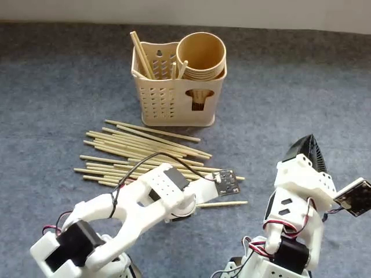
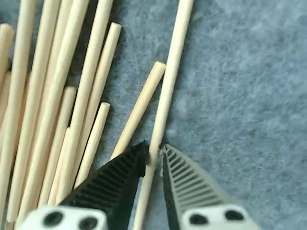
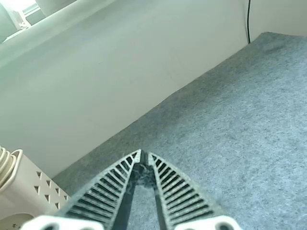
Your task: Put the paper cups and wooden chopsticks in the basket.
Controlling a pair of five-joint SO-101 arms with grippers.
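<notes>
- High camera is looking down over the whole surface (image 1: 52,75).
- Left wrist camera is hovering close over chopsticks (image 2: 85,91), shared with the high view.
- Right wrist camera is facing low toward the far wall (image 3: 120,72).

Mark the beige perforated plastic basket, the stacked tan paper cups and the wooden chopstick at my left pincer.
beige perforated plastic basket (image 1: 165,101), high view, front wall.
stacked tan paper cups (image 1: 201,55), high view, inside top cup.
round wooden chopstick (image 2: 165,96), left wrist view, mid shaft.
</notes>
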